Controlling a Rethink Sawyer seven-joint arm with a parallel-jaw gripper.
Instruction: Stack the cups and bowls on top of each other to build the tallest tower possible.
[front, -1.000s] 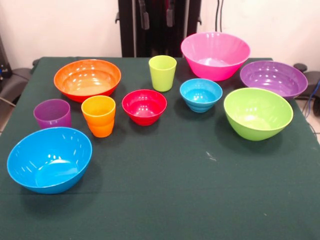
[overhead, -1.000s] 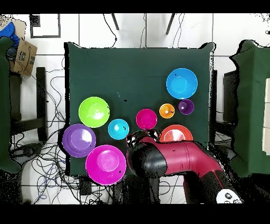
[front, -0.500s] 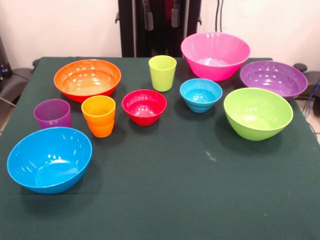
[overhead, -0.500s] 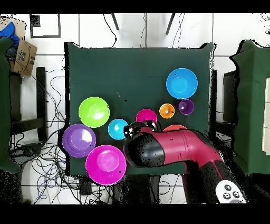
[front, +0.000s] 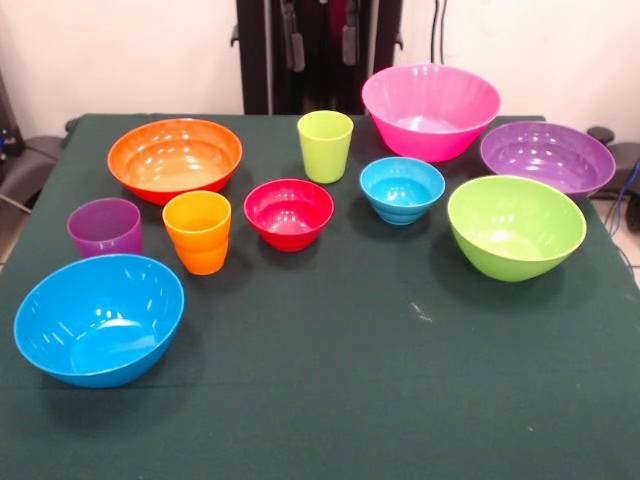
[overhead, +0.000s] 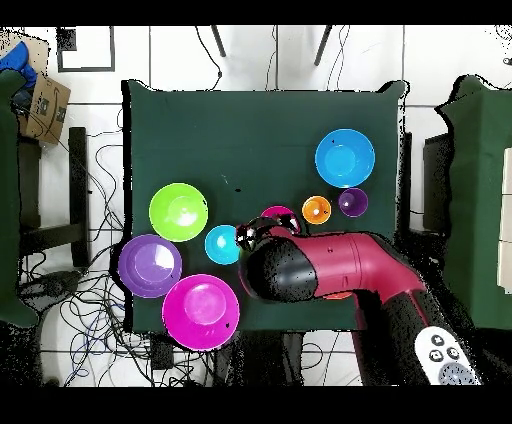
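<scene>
Your arm (overhead: 330, 280) covers the red bowl (front: 288, 212) from overhead — gripper is open; no readable writing.

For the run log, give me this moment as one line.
arm: over table's robot side | gripper: near red bowl | cups, bowls: all separate, upright | tower: not started

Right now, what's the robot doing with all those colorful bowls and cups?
Nothing is stacked yet. All the bowls and cups sit apart on the green table. Seen from above, the robot's red arm reaches over the table's near edge, covering the orange bowl and lime green cup, its end near the small red bowl. It holds nothing that shows. The pink bowl and blue bowl stand untouched.
</scene>
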